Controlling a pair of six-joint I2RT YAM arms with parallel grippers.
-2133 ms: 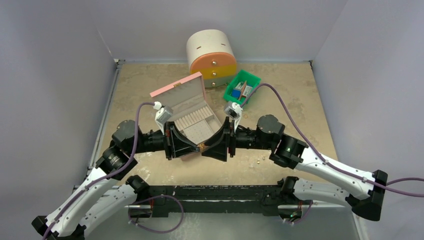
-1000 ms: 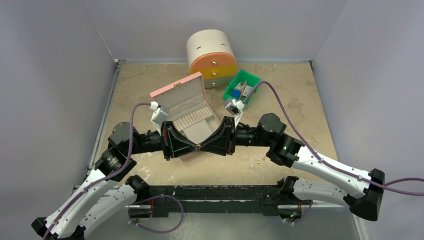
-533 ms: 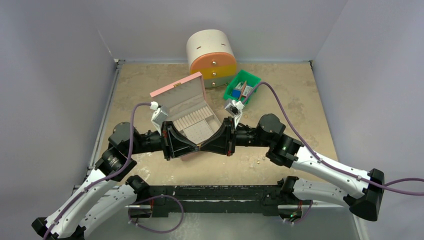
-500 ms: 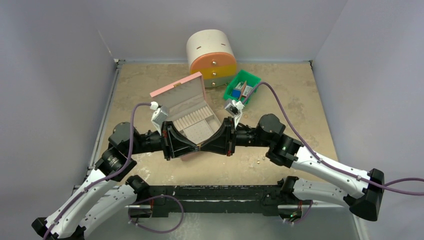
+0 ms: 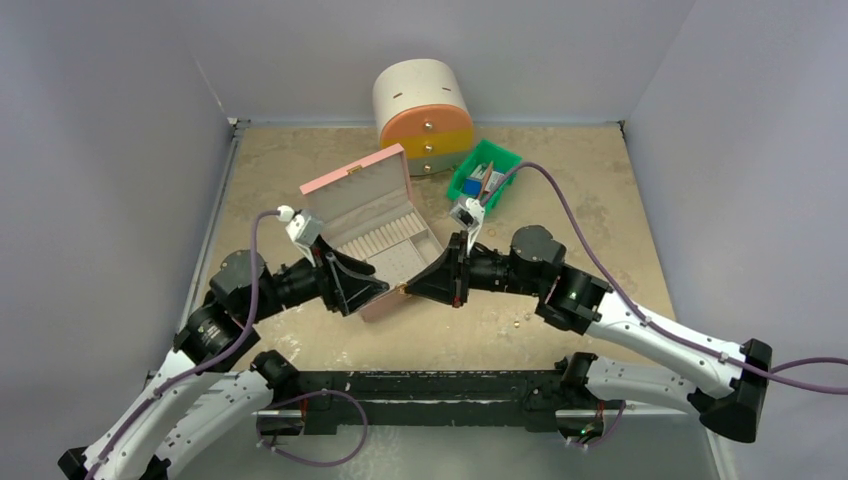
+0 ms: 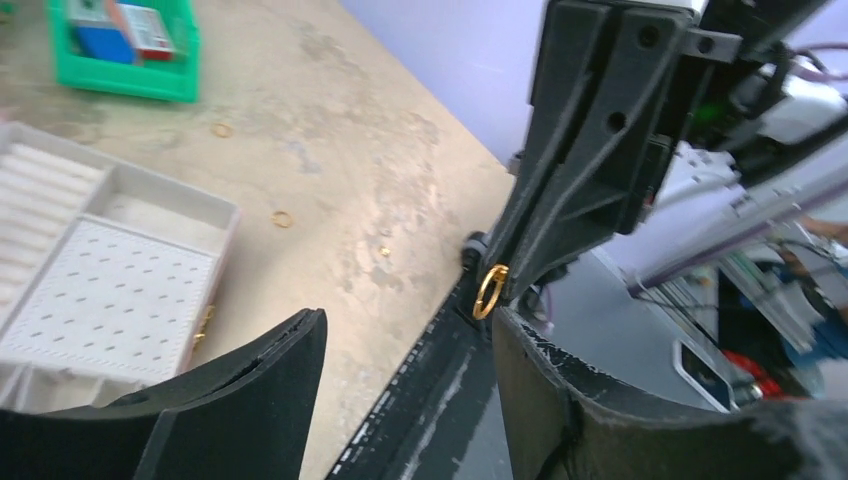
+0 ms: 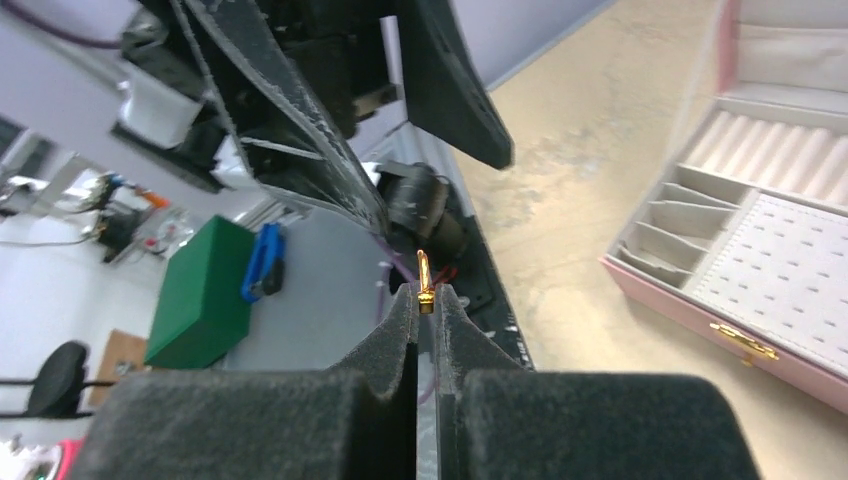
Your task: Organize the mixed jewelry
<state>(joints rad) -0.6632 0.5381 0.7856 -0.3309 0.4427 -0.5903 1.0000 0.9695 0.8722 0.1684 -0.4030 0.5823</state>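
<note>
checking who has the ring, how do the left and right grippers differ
The left gripper is open; the right gripper is shut. The left gripper holds nothing; the right gripper pinches a gold ring at its tips. Both are black and face each other beside the pink jewelry box.

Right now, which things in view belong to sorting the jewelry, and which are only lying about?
For the job: gold ring in the shut right gripper; loose gold rings on the table; open pink jewelry box.
Just lying about: green bin; round drawer unit.
</note>
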